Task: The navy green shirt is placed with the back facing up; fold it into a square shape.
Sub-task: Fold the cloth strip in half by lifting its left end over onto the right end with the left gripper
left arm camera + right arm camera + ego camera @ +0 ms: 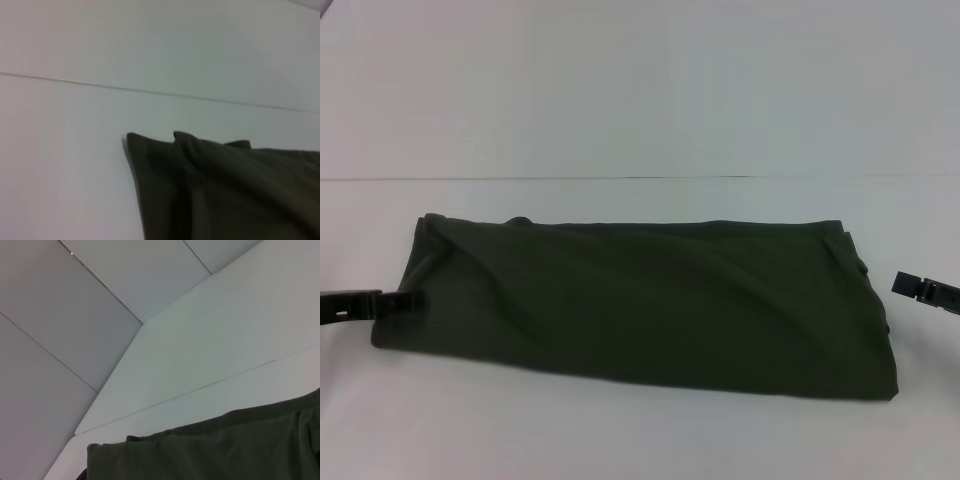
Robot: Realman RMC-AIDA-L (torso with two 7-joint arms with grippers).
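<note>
Navy green shirt folded to a wide band on the table, not yet square. Left gripper touching its end, right gripper apart; finger states indeterminate.

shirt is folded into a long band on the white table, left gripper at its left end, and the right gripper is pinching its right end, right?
Not quite. In the head view the right gripper hangs just off the shirt's right end, not touching it. The left gripper is at its left end.

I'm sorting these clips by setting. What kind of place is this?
Probably a lab or test bench rather than a home: a bare white table, plain white panelled walls, and only the navy green shirt laid out, with the left hand and right hand at its ends.
</note>
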